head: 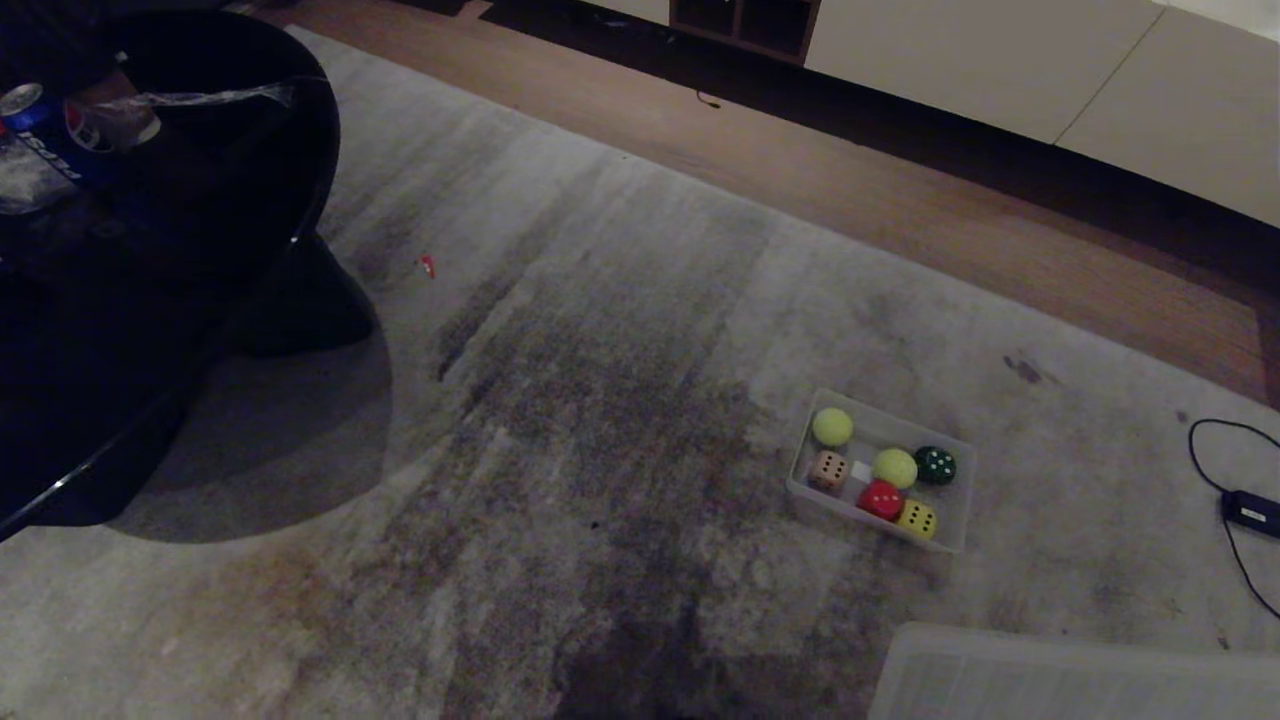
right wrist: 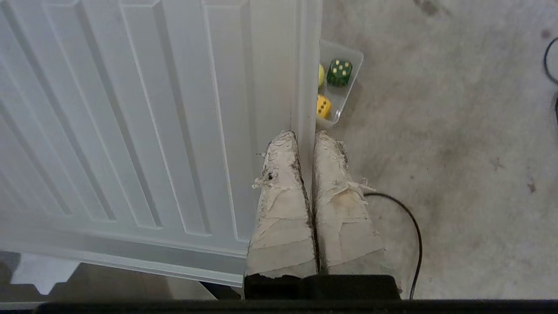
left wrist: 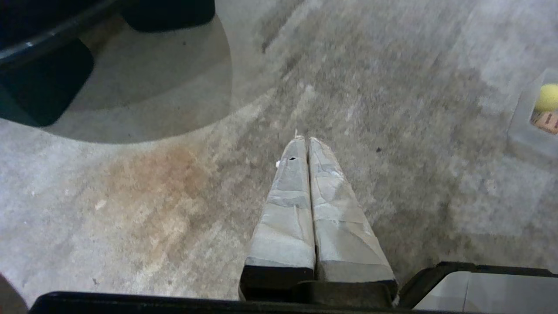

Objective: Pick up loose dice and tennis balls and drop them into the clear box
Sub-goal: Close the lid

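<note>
The clear box sits on the grey carpet to the right of centre in the head view. Inside it lie two tennis balls and several dice: beige-pink, dark green, red and yellow. The right wrist view shows the box's end with the green die and yellow die. Neither arm appears in the head view. My left gripper hangs shut and empty over bare carpet. My right gripper is shut on the rim of the ribbed lid.
A flat ribbed translucent lid is at the near right. A dark round table with a cola can stands at the left. A black cable and adapter lie at the right edge. Wood floor and pale cabinets run along the back.
</note>
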Controlling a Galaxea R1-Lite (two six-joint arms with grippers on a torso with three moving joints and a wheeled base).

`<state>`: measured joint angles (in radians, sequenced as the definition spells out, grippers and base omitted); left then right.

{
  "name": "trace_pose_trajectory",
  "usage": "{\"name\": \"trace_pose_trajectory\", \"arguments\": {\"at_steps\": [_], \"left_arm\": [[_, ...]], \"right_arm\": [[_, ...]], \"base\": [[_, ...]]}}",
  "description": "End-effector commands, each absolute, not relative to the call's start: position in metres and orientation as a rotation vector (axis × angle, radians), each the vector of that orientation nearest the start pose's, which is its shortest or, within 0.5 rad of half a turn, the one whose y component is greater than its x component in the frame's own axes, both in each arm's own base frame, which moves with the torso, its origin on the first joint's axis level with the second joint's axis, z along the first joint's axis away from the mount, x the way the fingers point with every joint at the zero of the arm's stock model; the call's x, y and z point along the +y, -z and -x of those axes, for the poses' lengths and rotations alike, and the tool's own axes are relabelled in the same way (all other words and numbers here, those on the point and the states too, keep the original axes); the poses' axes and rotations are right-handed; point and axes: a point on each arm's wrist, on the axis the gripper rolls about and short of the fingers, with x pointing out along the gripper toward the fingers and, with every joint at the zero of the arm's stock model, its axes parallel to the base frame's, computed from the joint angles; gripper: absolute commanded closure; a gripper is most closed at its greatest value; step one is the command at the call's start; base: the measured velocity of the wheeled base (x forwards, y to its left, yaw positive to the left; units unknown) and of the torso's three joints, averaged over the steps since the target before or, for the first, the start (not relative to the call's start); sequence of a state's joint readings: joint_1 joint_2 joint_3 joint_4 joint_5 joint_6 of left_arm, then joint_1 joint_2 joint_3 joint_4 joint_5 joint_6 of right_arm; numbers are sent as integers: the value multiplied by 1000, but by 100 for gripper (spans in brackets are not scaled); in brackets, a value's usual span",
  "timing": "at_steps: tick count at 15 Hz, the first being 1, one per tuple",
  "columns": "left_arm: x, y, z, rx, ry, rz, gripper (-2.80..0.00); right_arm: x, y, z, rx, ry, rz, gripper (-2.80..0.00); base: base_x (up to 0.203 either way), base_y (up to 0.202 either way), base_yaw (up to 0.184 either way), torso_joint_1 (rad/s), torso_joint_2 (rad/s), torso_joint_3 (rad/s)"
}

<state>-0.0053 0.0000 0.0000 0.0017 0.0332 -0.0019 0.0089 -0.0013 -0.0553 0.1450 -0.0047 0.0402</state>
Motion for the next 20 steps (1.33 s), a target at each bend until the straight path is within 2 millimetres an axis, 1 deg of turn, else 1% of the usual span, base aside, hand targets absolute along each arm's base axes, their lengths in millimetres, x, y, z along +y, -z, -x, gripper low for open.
{"name": "trace_pose_trajectory", "arguments": {"at_steps": [1, 14, 20], "left_arm": [[1, -75, 23, 5, -29, 0, 0], [1, -75, 23, 5, -28, 1, 0], [1, -75, 23, 5, -29, 0, 0]], "right_arm": [[0, -76, 28, 89, -3, -40, 0], [0, -76, 28, 90, -3, -40, 0], [0, -76, 28, 90, -3, -41, 0]], "base": [[0, 0, 0, 2, 2, -203], [0, 0, 0, 2, 3, -199], [0, 0, 0, 2, 2, -49]]}}
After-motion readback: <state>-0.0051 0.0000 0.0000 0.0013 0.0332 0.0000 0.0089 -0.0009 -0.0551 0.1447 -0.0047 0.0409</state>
